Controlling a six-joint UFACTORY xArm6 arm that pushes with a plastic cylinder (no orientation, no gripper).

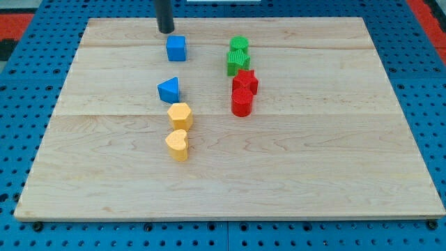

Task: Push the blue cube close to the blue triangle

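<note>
Our tip [166, 31] stands at the far side of the wooden board [334, 174], just beyond the blue cube [176, 48] and slightly to its left; a narrow strip of bare wood seems to separate them, though we cannot be certain they are not touching. We carry no jaws, only the dark rod, so there is nothing to open or close.

The blue cube sits far and a little left of the board's middle. The blue triangle [169, 90] lies nearer than the cube, almost in line with it, with a clear gap of board between the two. We judge the task as set up but largely undone: the tip is on the correct side for a push toward the near edge, yet the cube is not close to the triangle.

Just near of the triangle sit two yellow blocks, a yellow hexagon-like block [180, 114] and a yellow heart [178, 144]. To the right stand two green blocks [238, 55], a red star [245, 82] and a red cylinder [241, 103], well clear of the cube's path.

No containers appear; every block rests directly on the board.
</note>
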